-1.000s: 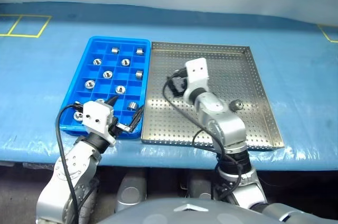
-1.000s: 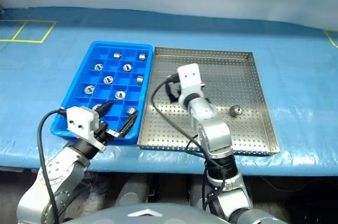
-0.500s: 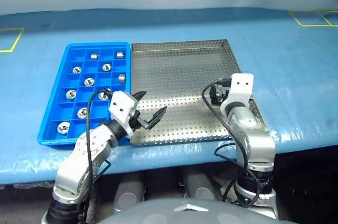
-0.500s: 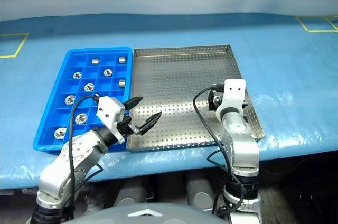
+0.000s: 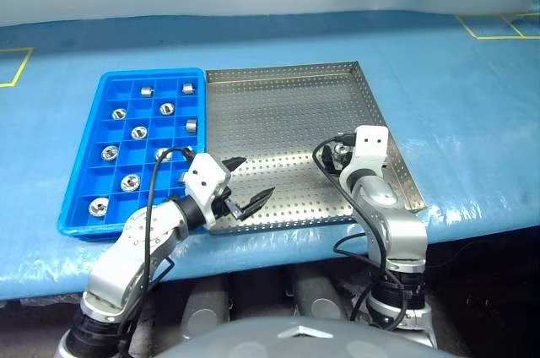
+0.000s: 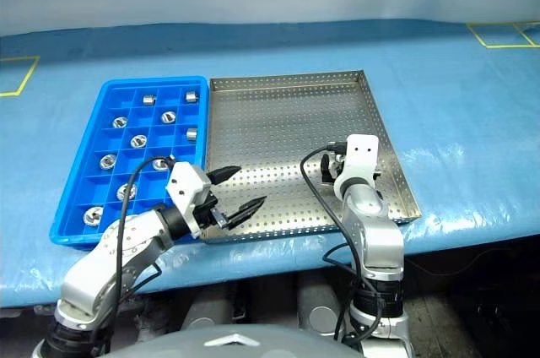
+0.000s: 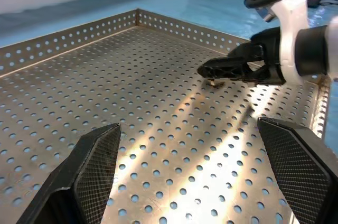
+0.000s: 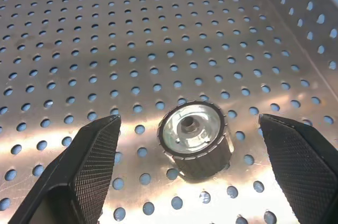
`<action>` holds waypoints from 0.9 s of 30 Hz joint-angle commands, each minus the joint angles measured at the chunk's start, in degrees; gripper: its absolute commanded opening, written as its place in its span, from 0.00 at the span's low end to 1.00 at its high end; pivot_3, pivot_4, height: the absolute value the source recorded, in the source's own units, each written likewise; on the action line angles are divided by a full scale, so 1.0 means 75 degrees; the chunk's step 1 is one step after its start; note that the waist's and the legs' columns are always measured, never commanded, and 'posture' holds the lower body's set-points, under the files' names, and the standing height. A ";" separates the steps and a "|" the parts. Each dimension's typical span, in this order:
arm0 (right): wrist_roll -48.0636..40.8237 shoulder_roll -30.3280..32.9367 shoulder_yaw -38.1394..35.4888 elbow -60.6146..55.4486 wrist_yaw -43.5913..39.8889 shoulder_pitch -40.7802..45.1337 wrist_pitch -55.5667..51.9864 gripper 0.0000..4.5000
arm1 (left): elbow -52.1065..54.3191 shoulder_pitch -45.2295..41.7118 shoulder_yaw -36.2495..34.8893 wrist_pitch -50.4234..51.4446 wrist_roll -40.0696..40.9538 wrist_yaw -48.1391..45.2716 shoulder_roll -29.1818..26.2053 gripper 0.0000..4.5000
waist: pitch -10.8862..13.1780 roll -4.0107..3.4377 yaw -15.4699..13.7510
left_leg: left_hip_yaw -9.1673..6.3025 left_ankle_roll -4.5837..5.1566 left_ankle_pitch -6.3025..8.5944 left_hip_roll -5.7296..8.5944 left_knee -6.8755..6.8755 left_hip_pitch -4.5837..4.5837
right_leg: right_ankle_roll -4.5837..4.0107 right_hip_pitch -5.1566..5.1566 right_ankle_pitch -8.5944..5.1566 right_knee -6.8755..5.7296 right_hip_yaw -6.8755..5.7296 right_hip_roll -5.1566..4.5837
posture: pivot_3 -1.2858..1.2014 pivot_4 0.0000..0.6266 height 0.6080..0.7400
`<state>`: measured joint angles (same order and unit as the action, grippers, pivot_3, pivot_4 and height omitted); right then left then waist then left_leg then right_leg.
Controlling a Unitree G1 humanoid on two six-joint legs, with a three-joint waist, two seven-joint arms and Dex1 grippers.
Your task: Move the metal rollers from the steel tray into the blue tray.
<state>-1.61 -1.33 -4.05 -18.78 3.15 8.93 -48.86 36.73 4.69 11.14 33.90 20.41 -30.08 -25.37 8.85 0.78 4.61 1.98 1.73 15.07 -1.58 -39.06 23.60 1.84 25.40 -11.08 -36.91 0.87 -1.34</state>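
Nearest us, our left tool [image 5: 247, 183] hangs with its fingers spread wide and empty over the near edge of the steel tray [image 5: 278, 113], beside the blue tray [image 5: 80, 168]. Our right tool [image 8: 195, 171] is spread just as wide on either side of one metal roller [image 8: 193, 137], which stands on the steel tray near its right rim, not yet gripped. Farther back on the bench [image 5: 456, 79], the other metal rollers [image 5: 139, 132] sit singly in blue tray compartments.
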 commanded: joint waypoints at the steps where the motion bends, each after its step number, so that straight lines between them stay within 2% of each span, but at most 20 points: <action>1: -0.0043 0.0012 0.0021 0.0171 -0.0036 0.0179 0.0365 0.99 | 0.0140 0.0061 0.0172 -0.0093 -0.0012 -0.0029 0.0002 1.00 | 0.0000 0.0000 -0.0010 | 0.0000 0.0000 0.0000 0.0000 0.0000 0.0001 | 0.0000 0.0000 0.0000 0.0000 0.0000 -0.0001 | 0.48 0.24 1.00; 4: 0.0027 0.0066 0.0067 0.0440 -0.0034 0.0200 0.0548 0.85 | 0.0143 0.0127 0.0225 -0.0123 -0.0016 0.0024 0.0055 1.00 | 0.0000 0.0000 -0.0023 | 0.0001 0.0000 0.0000 0.0000 0.0000 0.0000 | 0.0000 0.0000 0.0000 -0.0001 0.0000 0.0000 | 0.48 0.24 1.00; 10: 0.0041 0.0114 0.0091 0.0512 -0.0030 0.0213 0.0588 0.42 | 0.0130 0.0297 0.0157 -0.0197 -0.0030 0.0151 0.0155 1.00 | 0.0000 0.0000 -0.0048 | 0.0001 0.0001 0.0001 0.0000 0.0000 0.0001 | 0.0001 0.0000 0.0001 0.0000 0.0001 0.0000 | 0.49 0.24 1.00; 11: 0.0045 0.0137 0.0106 0.0502 -0.0043 0.0224 0.0566 0.37 | 0.0129 0.0325 0.0136 -0.0222 -0.0044 0.0185 0.0164 1.00 | 0.0000 0.0000 -0.0057 | 0.0001 0.0001 0.0001 0.0000 0.0000 0.0001 | 0.0001 0.0000 0.0001 0.0000 0.0001 0.0000 | 0.49 0.24 1.00; 15: 0.0045 0.0251 0.0278 0.0443 -0.0183 0.0298 0.0508 0.37 | 0.0145 0.0427 0.0010 -0.0332 -0.0048 0.0346 0.0243 1.00 | 0.0000 0.0000 -0.0105 | 0.0001 0.0001 0.0000 -0.0001 0.0000 0.0000 | 0.0001 0.0000 0.0001 -0.0001 0.0001 0.0000 | 0.51 0.24 1.00; 23: -0.0257 0.0259 0.1830 0.0441 -0.1448 0.1383 0.0458 0.37 | 0.0784 0.1340 -0.1413 -0.0702 -0.0109 0.1382 0.0624 1.00 | 0.0001 0.0001 -0.0190 | -0.0001 0.0002 0.0000 -0.0009 0.0001 -0.0005 | 0.0007 0.0001 0.0006 -0.0007 0.0001 0.0012 | 0.57 0.24 1.00; 27: -0.0425 -0.0071 0.2645 0.0805 -0.2027 0.2138 0.0534 0.37 | 0.1511 0.2260 -0.2058 -0.0779 -0.0230 0.1819 0.0801 1.00 | 0.0002 0.0003 -0.0532 | -0.0010 0.0001 0.0001 -0.0010 0.0008 -0.0003 | 0.0027 0.0003 0.0019 -0.0005 -0.0009 0.0011 | 0.62 0.24 1.00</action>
<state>-3.69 -0.85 13.37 -12.16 -10.16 23.14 -45.87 43.55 20.38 -2.43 29.51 18.87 -17.77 -20.11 8.87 0.80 0.62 1.90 1.74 15.07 -1.64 -38.97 23.58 2.03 25.41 -10.95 -36.94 0.79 -1.29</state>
